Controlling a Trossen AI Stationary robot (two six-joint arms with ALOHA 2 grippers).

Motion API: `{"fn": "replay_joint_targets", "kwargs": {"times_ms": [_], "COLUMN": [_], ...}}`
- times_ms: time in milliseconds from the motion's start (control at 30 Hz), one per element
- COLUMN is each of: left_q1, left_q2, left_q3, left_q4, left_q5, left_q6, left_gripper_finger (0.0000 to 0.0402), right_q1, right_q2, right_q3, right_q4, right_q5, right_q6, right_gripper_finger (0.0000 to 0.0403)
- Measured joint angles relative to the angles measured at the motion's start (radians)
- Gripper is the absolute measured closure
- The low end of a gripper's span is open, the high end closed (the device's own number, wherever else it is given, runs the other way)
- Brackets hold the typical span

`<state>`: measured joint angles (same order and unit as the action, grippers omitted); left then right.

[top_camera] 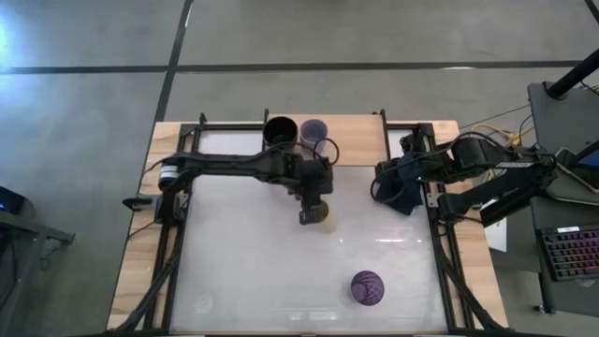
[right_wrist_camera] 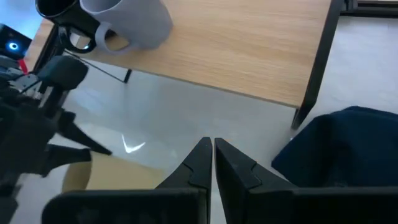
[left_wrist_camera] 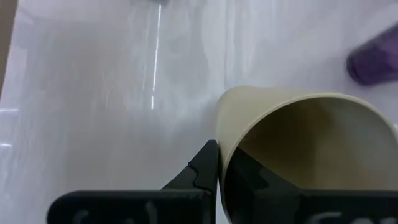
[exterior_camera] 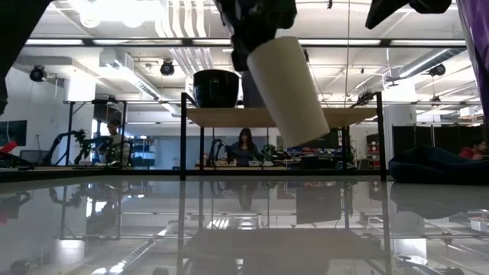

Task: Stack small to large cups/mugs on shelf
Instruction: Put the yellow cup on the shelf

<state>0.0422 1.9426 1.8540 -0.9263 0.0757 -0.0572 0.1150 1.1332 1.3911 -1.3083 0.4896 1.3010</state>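
Right now my left gripper is clamped on the rim of the cream cup, one finger inside the mouth and one outside, as my left wrist view shows. I judge the cup is off the table: in the low view it hangs tilted, its base swung lower and away from my wrist, with clear air beneath it.

The shelf lies toward the far edge of the table from my left gripper, close by, so the left arm is the one placed to carry on. The cup's long axis leans well off vertical; I judge it needs righting before it can nest in or sit on anything.

On the shelf's pale wooden board the black mug and the lavender-grey mug stand just beside each other. The purple tumbler stands apart, near the table's front edge.

The cream cup is matte, smooth and tapered with no handle. The tumbler is translucent, and the tabletop glossy and reflective.

My right gripper waits near the shelf's right end with its fingers pressed together, holding nothing, just beside a dark navy cloth.
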Motion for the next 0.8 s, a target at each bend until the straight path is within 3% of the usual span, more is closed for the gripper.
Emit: {"fn": "replay_joint_targets", "kwargs": {"times_ms": [400,800], "left_q1": [0.000,-0.009], "left_q2": [0.067,0.068], "left_q3": [-0.016,-0.013], "left_q4": [-0.058,0.024], "left_q5": [-0.008,-0.007], "left_q6": [-0.015,-0.018], "left_gripper_finger": [0.0401,0.0396], "right_q1": [0.000,0.000], "right_q2": [0.001,0.001], "right_q3": [0.000,-0.001], "right_q4": [0.001,0.000], "right_q5": [0.000,0.005], "right_q6": [0.000,-0.004], "right_gripper_finger": [0.0390,0.0390]}}
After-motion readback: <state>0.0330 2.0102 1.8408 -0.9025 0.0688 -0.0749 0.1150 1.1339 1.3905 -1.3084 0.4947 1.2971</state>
